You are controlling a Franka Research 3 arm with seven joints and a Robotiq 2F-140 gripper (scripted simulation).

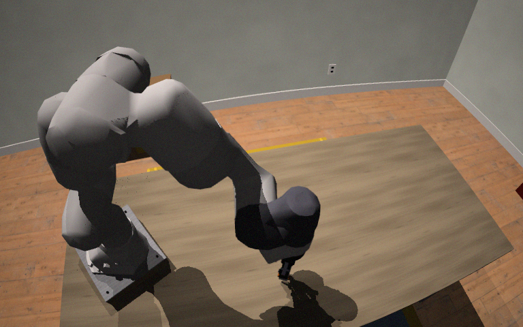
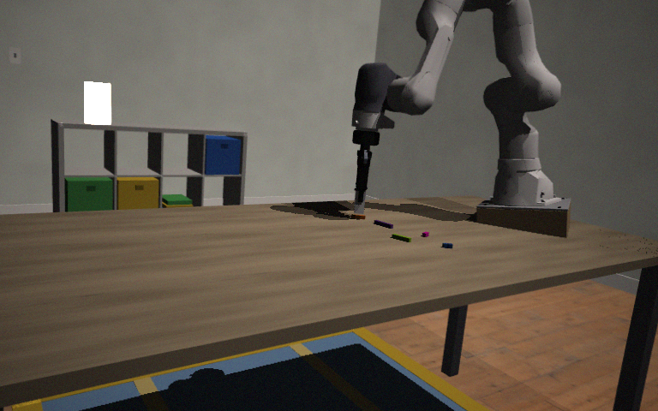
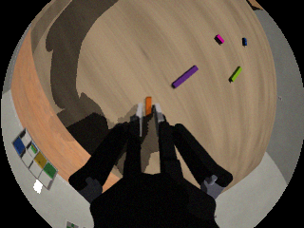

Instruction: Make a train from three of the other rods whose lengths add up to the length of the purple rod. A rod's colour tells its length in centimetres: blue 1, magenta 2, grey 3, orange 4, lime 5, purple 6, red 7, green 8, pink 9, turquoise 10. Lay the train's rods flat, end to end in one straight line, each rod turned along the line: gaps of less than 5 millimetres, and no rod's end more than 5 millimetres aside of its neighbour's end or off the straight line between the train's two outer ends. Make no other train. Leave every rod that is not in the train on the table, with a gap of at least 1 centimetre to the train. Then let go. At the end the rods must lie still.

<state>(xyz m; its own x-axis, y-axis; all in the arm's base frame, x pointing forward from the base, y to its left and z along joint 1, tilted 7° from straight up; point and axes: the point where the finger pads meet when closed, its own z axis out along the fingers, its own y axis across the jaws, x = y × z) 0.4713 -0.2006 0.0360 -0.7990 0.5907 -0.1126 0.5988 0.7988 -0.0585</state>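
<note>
Wrist view: end effector (image 1: 284,278) (image 2: 359,211) (image 3: 148,109) astride orange rod (image 1: 278,274) (image 2: 358,217) (image 3: 148,103) (fingers slightly parted)

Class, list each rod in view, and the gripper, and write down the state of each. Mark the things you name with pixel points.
Purple rod (image 2: 383,223) (image 3: 185,76): flat on the table, apart.
Lime rod (image 2: 401,237) (image 3: 236,74): flat, apart.
Magenta rod (image 2: 425,234) (image 3: 219,39): on the table, apart.
Blue rod (image 2: 447,245) (image 3: 244,42): on the table, apart.
Orange rod (image 1: 278,274) (image 2: 359,217) (image 3: 148,104): at the fingertips; grip unclear.
Gripper (image 1: 283,278) (image 2: 359,213) (image 3: 148,109): fingers narrowly apart, pointing down.
</note>
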